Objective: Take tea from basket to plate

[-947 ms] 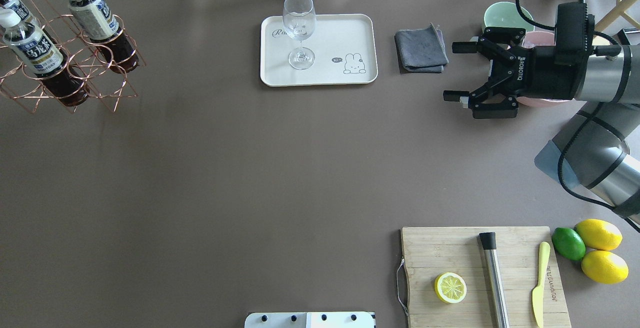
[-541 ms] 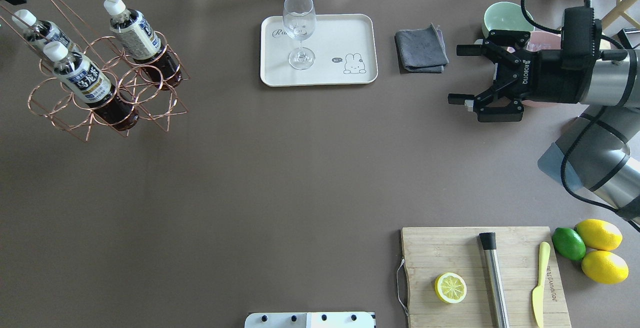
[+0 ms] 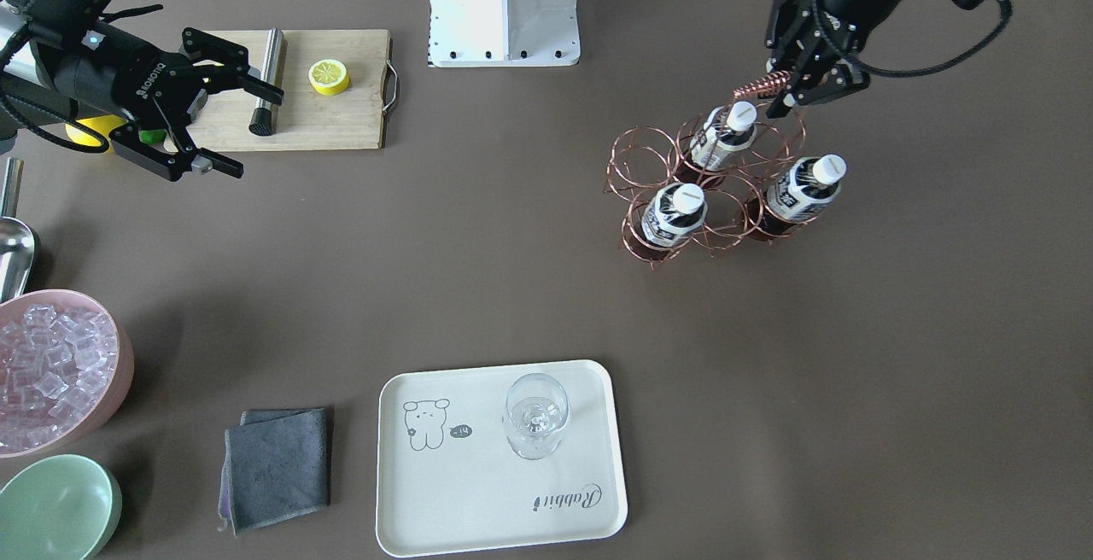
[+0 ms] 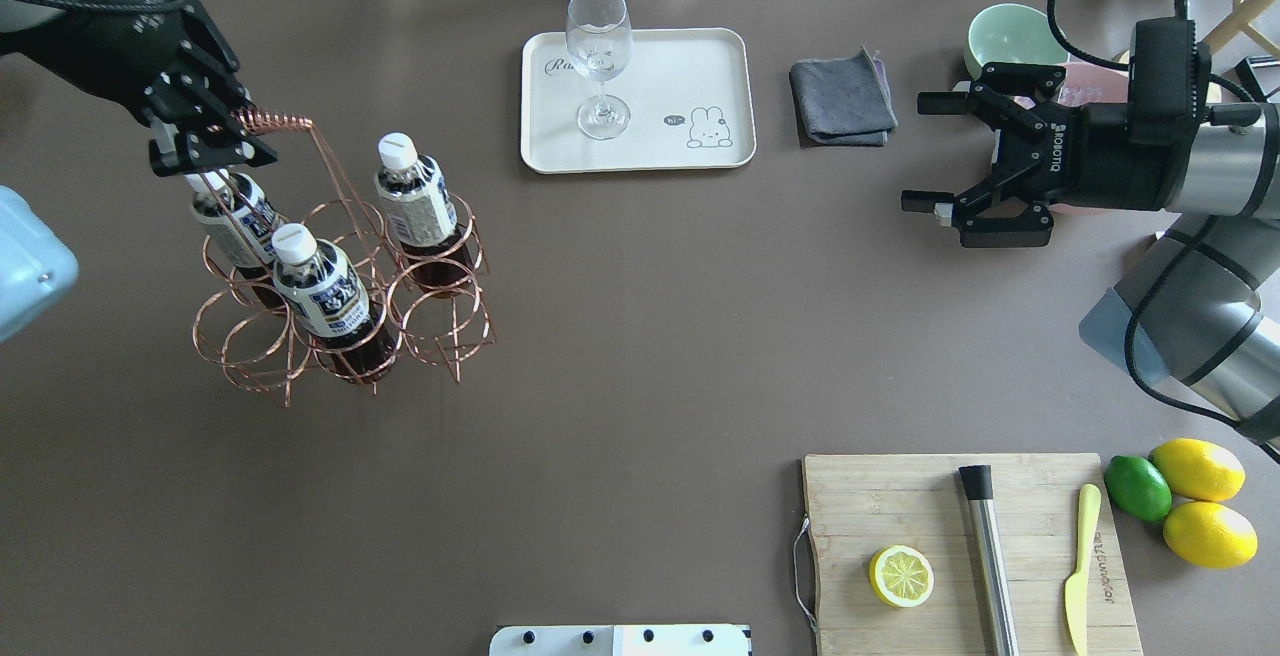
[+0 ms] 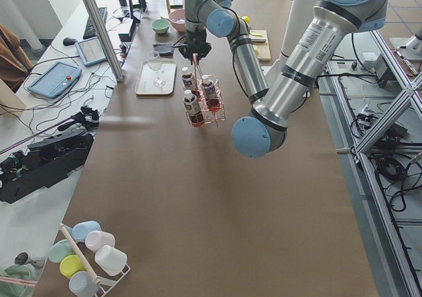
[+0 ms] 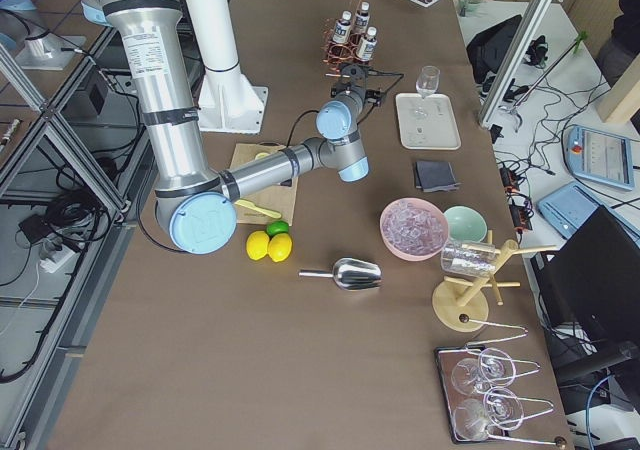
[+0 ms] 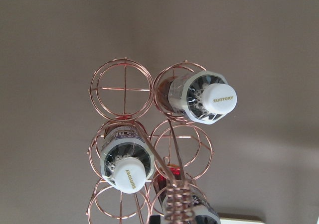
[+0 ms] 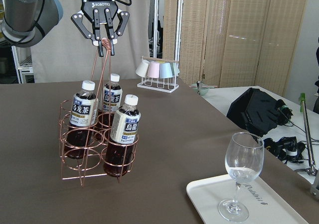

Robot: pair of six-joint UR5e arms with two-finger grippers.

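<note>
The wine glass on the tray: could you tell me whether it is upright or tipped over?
Upright. The wine glass stands on its foot on the tray, stem vertical, bowl on top.

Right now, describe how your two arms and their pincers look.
Both arms are silver-grey tubes with pale blue joint caps: the right arm, the left arm. A black cable loops along the right one. Each ends in a black two-finger pincer marked ROBOTIQ in white: the right pincer, the left pincer.
</note>
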